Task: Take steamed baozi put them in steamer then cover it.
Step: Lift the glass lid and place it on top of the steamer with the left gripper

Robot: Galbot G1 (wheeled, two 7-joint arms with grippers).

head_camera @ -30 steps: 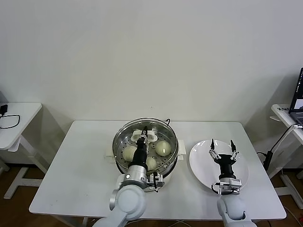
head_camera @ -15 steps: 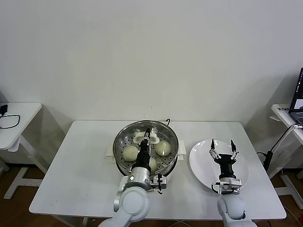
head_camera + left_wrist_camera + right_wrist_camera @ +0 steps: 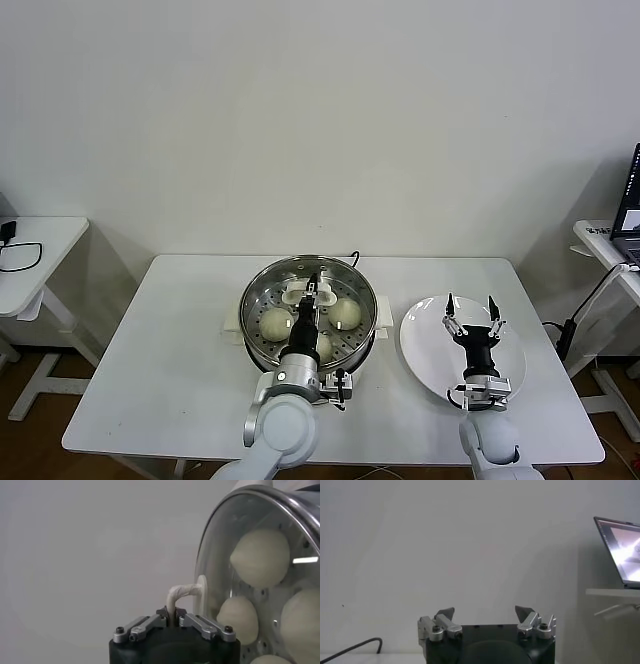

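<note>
The left gripper [image 3: 314,287] is over the steamer [image 3: 308,310], which sits in the middle of the tabletop [image 3: 160,360]. Its fingers are pinched tight on the cream-white handle [image 3: 183,596] of the glass cover [image 3: 310,300]. The cover looks to be low over the steamer's rim, but I cannot tell if it sits all the way down. The handle's long side runs left to right, and the fingers grip across it from the near side. Under the glass the baozi [image 3: 276,322] lie on the tray with holes; at least three show. On the right, the right gripper [image 3: 471,311] hangs over the empty white plate [image 3: 425,350]. Its fingers are spread wide and hold nothing. The left arm is the nearer one to the cover. Next, I think, the cover must settle flat before the fingers let go.
</note>
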